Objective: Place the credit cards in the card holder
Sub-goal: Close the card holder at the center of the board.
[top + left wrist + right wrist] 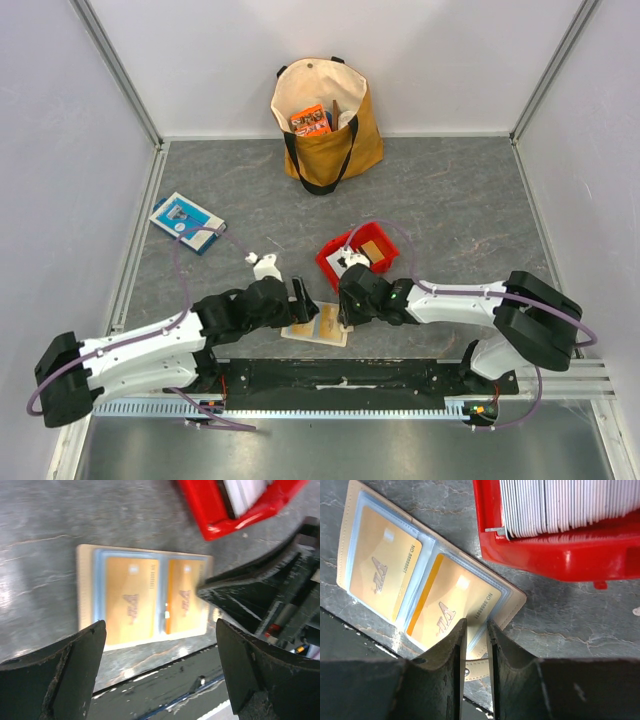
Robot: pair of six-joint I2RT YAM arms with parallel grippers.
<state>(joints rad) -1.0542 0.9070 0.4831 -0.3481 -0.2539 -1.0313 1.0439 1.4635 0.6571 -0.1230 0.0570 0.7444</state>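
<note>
The beige card holder (318, 325) lies open and flat by the table's front edge. Two gold credit cards (382, 570) (452, 605) sit in its clear sleeves. More white credit cards (570, 502) stand packed on edge in the red tray (560, 555). My left gripper (160, 675) hovers wide open over the holder's back-left side with nothing between its fingers. My right gripper (476, 627) is just above the holder's right end. Its jaws stand a narrow gap apart and hold nothing. The holder's snap tab (477, 667) shows through that gap.
The red tray (335, 262) sits just behind the holder and also holds an orange-brown card (377, 252). A tan tote bag (325, 120) stands at the back. A blue-and-white flat box (186, 222) lies back left. Both grippers are close together.
</note>
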